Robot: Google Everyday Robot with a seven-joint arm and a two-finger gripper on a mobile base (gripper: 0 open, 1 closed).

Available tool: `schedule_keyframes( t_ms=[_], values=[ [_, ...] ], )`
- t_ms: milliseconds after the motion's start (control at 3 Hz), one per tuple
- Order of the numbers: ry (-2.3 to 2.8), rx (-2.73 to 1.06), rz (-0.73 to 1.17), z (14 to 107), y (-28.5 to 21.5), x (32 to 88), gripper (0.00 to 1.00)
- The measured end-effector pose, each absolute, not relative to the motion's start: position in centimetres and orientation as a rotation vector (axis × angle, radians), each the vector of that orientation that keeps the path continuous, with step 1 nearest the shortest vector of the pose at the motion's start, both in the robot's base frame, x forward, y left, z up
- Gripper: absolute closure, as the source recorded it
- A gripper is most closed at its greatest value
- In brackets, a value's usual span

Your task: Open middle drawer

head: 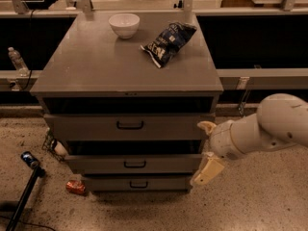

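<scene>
The grey cabinet has three drawer fronts. The middle drawer is the mid-sized front, with a small black loop handle. It sits below the tallest front and above the smallest. My gripper is at the cabinet's right edge, level with the gap above the middle drawer. It is open and empty. One cream finger points up by the top front's right end. The other finger hangs down by the middle drawer's right end. The handle is well left of the gripper.
A white bowl and a dark chip bag lie on the cabinet top. A water bottle stands on the left ledge. A red can and a black pole are on the floor at the left.
</scene>
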State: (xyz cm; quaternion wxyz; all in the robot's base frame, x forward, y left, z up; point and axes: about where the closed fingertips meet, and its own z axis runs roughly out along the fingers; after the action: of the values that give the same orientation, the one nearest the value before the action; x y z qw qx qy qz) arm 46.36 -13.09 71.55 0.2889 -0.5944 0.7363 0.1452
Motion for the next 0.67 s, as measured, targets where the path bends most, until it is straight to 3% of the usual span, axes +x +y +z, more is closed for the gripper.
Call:
schedule_keyframes(
  t_ms=[667],
  values=[
    [1.935, -1.584, 0.466, 66.1, -11.48, 46.92, 0.0]
  ],
)
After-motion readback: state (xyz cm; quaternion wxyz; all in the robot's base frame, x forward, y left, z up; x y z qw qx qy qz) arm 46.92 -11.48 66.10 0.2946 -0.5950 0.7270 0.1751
